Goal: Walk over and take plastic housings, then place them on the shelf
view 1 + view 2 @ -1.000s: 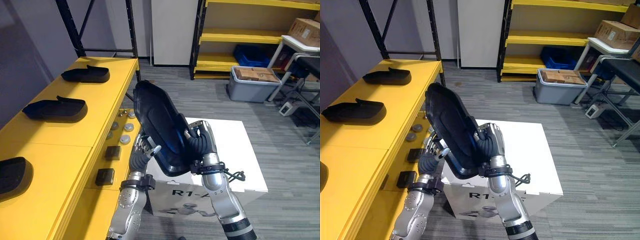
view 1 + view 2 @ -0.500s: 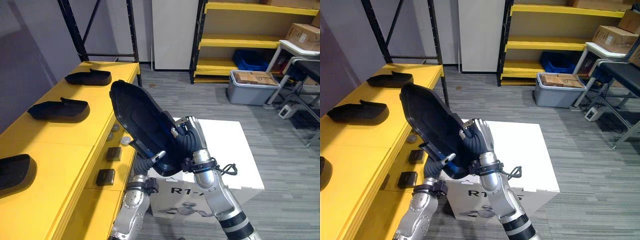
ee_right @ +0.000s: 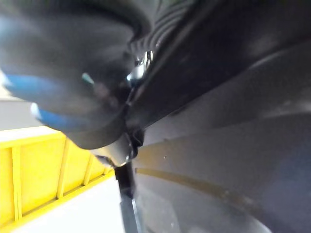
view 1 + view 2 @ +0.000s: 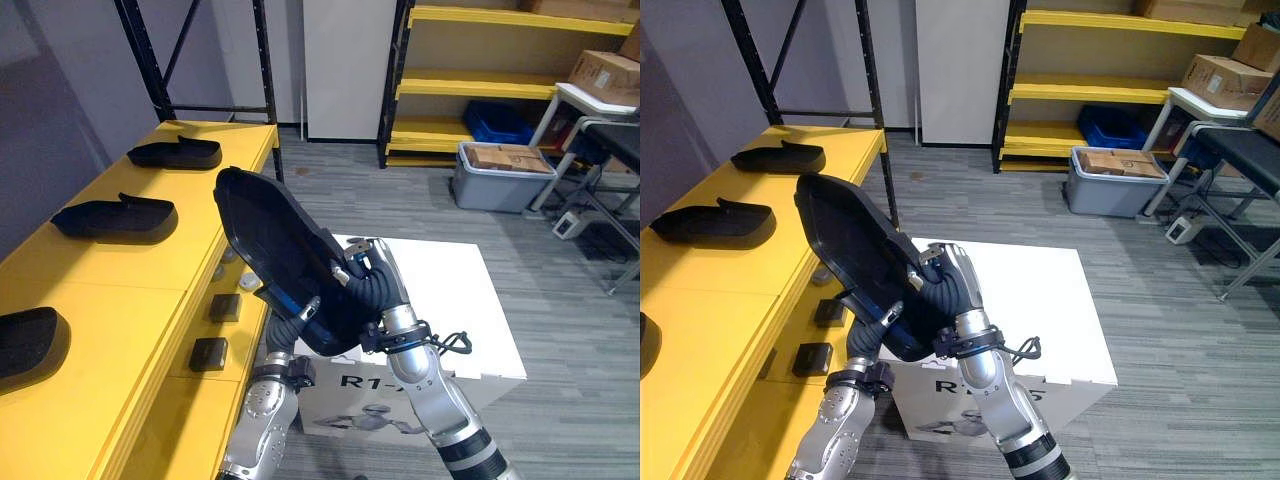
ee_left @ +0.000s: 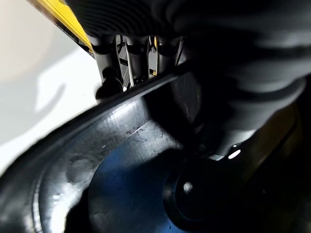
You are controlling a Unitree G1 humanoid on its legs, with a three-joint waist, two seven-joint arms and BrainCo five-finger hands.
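three housings [image 4: 115,217] lie on the yellow shelf [image 4: 130,275] at left. the held housing [image 4: 268,245], tilted on edge, has swung left from over the white box [image 4: 455,300] toward the shelf's edge. left hand [image 4: 300,312] and right hand [image 4: 362,285] both curl round its lower rim; setting it down looks close.

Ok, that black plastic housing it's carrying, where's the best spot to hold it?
Probably its lower rim, from both sides. The plastic housing is a long shallow shell tilted up, and the left hand and right hand clamp that raised edge, one either side.
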